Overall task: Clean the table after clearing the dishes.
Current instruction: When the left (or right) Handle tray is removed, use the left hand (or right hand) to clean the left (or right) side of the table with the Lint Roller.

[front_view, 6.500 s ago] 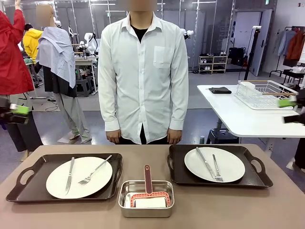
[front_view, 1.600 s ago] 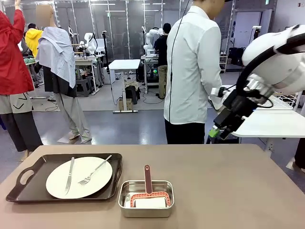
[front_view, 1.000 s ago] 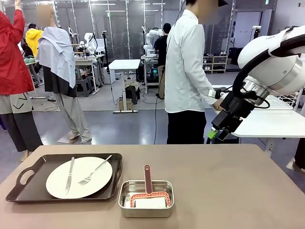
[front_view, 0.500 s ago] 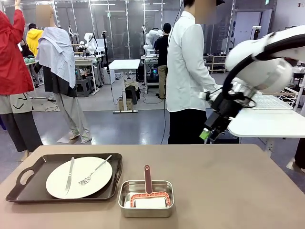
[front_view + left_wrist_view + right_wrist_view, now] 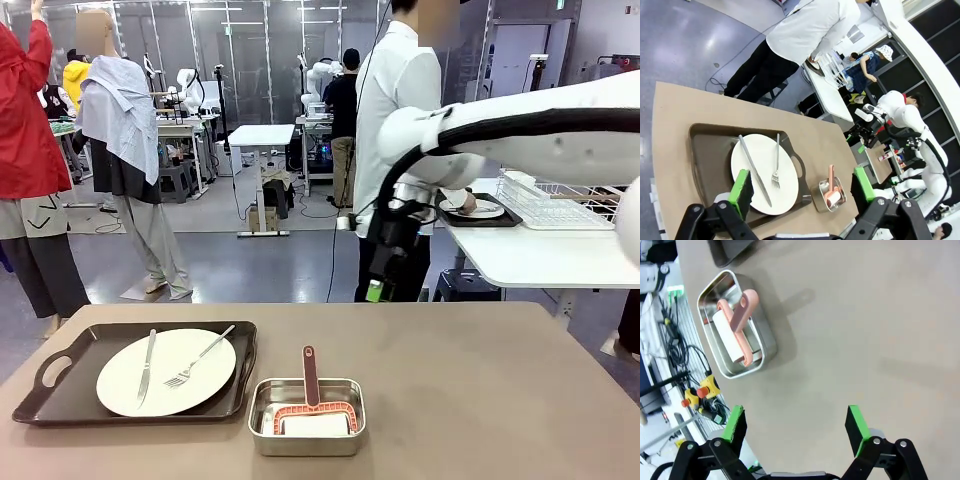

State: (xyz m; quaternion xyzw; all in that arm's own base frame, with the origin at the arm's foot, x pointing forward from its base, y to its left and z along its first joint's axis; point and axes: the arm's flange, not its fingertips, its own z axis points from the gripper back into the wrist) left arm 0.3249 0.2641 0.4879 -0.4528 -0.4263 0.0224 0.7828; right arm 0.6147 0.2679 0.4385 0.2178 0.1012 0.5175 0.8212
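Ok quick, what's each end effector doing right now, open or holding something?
Left end effector: open, empty, pointed toward the plate.
Right end effector: open, empty, over the table.

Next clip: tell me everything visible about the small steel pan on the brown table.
The pan is small, rectangular with rounded corners, shiny metal, sitting flat on the table near its robot-side edge, just right of the dark tray. Inside lies a roller: a white roll in a reddish frame, its handle resting over the far rim. Nothing else touches it.
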